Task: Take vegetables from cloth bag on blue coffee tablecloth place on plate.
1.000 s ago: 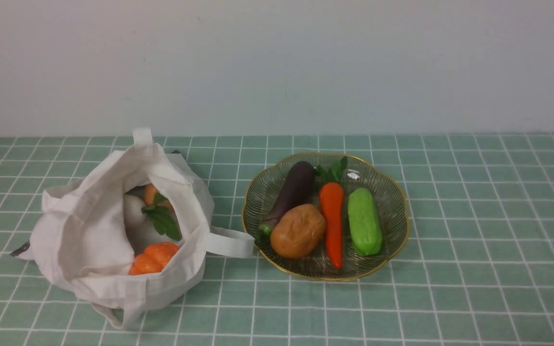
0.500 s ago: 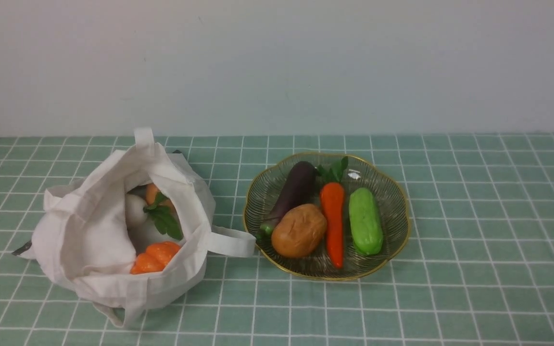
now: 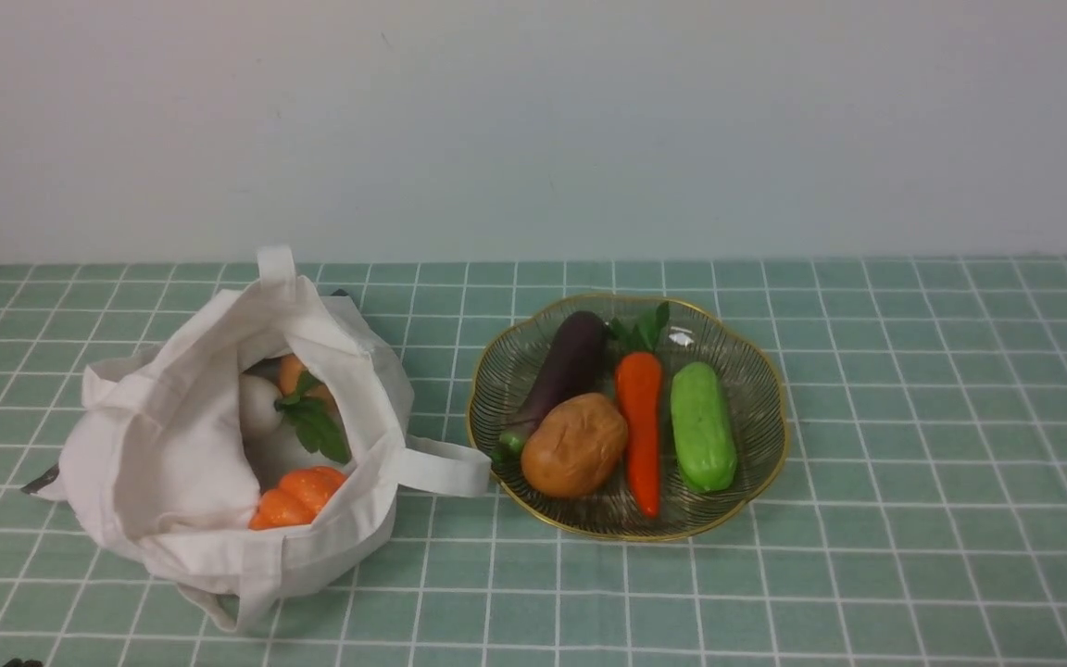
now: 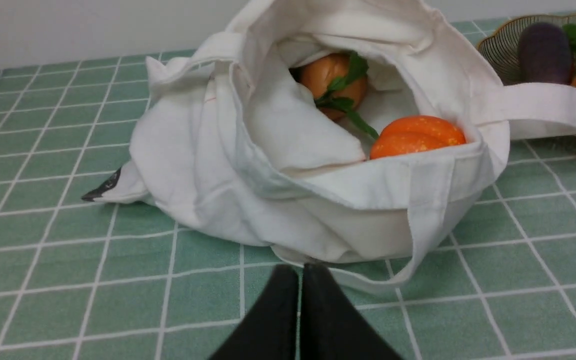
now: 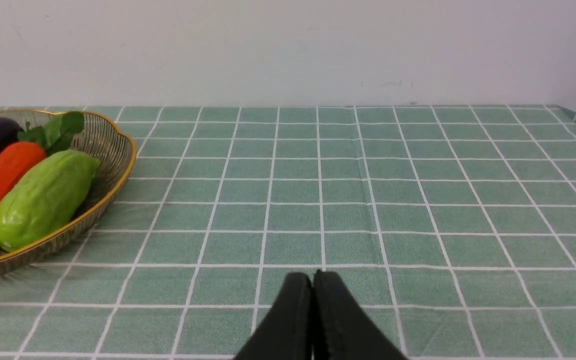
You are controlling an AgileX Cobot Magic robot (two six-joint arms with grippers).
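**Teal cloth, bag part full, plate holding four**

Teal checked tablecloth [image 3: 913, 417] covers the whole table up to a pale wall. On its left side sits the rumpled off-white bag [image 3: 172, 463], mouth open upward, one flat strap [image 3: 445, 466] reaching toward the plate and ending just beside its rim. The glass plate [image 3: 756, 371], gold-edged, stands right of the bag, near the middle of the cloth.

On the plate lie four vegetables side by side: a dark eggplant [image 3: 569, 366], a brown potato [image 3: 575, 445] touching it, an orange carrot [image 3: 640, 426] with green leaves at its far end, and a green cucumber [image 3: 702, 426] rightmost.

Inside the bag, a ribbed pumpkin [image 3: 297, 496] rests at the near edge of the mouth; behind it a white bulb [image 3: 257, 406] and an orange piece [image 3: 293, 371] with green leaves.

Left gripper [image 4: 300, 272] is clenched and empty, low over the cloth just in front of the bag. Right gripper [image 5: 313, 280] is likewise pressed together and empty, over bare cloth right of the plate.
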